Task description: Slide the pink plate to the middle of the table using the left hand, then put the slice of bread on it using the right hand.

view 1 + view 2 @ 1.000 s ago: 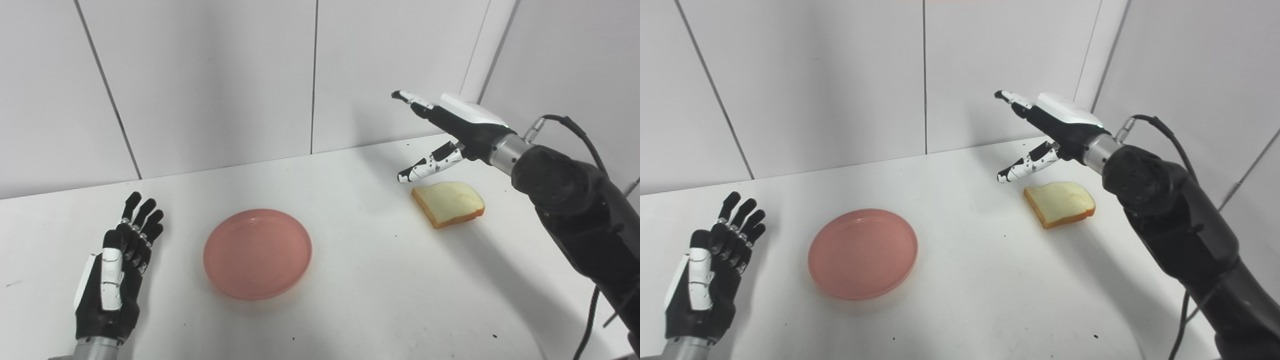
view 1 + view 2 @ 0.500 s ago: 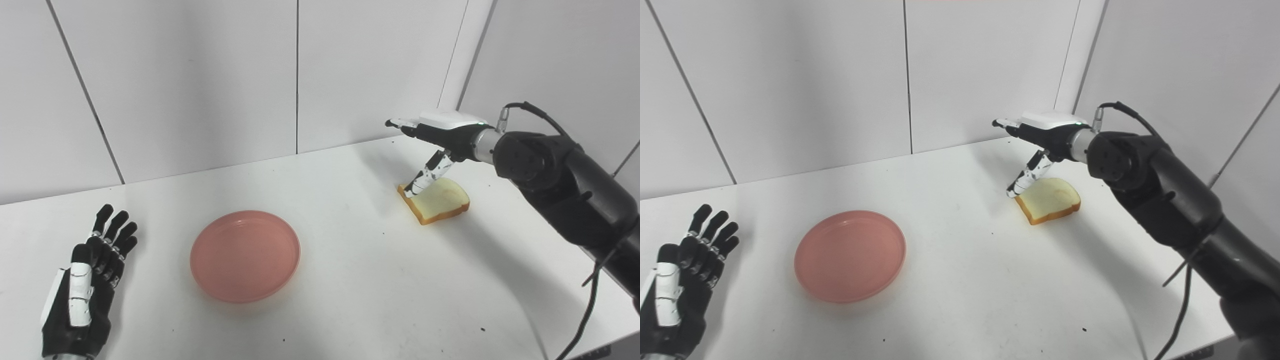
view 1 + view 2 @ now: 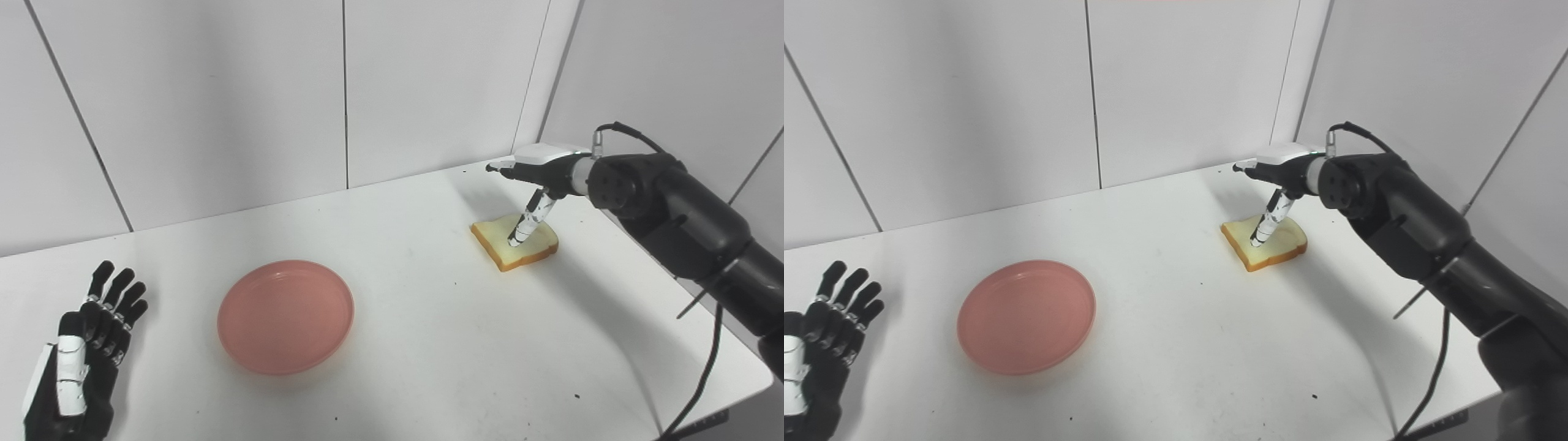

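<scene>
I am on the bread step: my right hand (image 3: 531, 184) hovers over the slice of bread (image 3: 514, 242) at the far right of the table (image 3: 429, 343), fingers spread and holding nothing, with the thumb (image 3: 525, 222) pointing down so its tip is on or just above the slice's top face; I cannot tell which. The pink plate (image 3: 285, 316) lies near the middle of the table, a little left of centre, well apart from the bread. My left hand (image 3: 73, 373) rests open at the near left edge, clear of the plate. Next, I judge, I must close fingers and thumb on the slice's edges, lift it, and carry it left to the plate.
</scene>
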Controlling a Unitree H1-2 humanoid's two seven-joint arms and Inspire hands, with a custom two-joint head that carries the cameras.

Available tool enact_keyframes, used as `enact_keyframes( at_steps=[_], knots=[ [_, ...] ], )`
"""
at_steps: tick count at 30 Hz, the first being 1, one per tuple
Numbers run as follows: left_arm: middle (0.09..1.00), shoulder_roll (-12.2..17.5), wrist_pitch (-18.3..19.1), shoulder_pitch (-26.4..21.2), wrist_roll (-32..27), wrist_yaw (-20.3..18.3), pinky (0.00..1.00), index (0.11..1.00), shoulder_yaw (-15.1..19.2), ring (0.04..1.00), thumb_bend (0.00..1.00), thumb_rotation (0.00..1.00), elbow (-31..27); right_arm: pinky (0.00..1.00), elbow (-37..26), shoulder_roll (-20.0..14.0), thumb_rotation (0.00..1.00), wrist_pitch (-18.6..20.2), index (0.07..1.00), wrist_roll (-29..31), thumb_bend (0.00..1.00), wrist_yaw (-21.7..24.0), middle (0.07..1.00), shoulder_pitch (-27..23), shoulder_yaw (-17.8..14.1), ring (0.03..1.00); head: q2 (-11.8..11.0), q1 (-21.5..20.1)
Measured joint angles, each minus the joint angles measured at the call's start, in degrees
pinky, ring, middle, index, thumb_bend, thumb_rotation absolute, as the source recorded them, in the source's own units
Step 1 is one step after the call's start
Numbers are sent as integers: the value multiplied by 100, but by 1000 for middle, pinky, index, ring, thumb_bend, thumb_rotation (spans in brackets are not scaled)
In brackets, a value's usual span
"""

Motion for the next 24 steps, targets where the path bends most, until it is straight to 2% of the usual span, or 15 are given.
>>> enact_keyframes(
  at_steps=[4, 6, 10, 16, 20, 24],
  knots=[
    [980, 29, 3, 3, -6, -38, 962, 991, 14, 962, 741, 1000, 11, 1000, 269, 73, 415, -210, 1000, -160, 1000, -105, 1000, -14, 27, 1000, 26, 17],
    [974, 29, 42, 2, -69, -44, 958, 987, 15, 955, 743, 1000, 8, 976, 462, 161, 420, -218, 1000, -227, 1000, -138, 1000, -26, 33, 1000, 26, 17],
    [975, 30, 154, 4, -87, -40, 955, 985, 12, 955, 742, 1000, 3, 998, 586, 248, 411, -312, 1000, -318, 1000, -139, 1000, -20, 81, 1000, 26, 17],
    [965, 29, 179, 5, 7, -32, 942, 977, -8, 945, 734, 1000, -4, 988, 807, 298, 417, -740, 1000, -478, 1000, -240, 1000, -18, 188, 1000, 61, 70],
    [969, 27, 217, 22, 17, -31, 950, 982, -14, 950, 735, 1000, -56, 997, 986, 307, 459, -1103, 1000, -715, 1000, -422, 1000, -17, 329, 1000, 79, 79],
    [962, 26, 217, 23, 31, -26, 937, 972, -10, 939, 730, 1000, -79, 995, 1098, 391, 441, -1191, 1000, -846, 1000, -421, 1000, -21, 400, 1000, 88, 79]
  ],
)
